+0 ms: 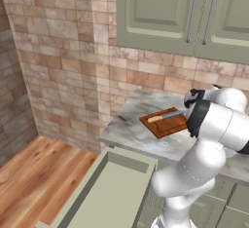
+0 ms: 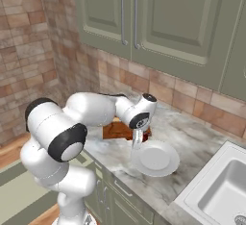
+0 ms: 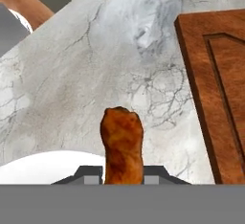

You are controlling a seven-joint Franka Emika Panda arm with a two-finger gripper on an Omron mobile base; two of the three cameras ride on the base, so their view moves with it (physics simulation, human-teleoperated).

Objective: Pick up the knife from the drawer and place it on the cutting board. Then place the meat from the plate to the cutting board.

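I've got the gripper [image 3: 122, 177] clamped low on the meat [image 3: 122, 146] above the plate [image 2: 154, 159] rim near the counter's front edge; looks light, soft, maybe slippery, so I'd grip mid-body.

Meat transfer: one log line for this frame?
phase: carry meat to board | gripper: shut on meat | knife: on cutting board | plate: bare | drawer: open

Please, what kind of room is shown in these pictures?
It looks like a home kitchen: a marble counter with a sink, sage-green wall cabinets over a brick backsplash, and a cutting board with a knife on it.
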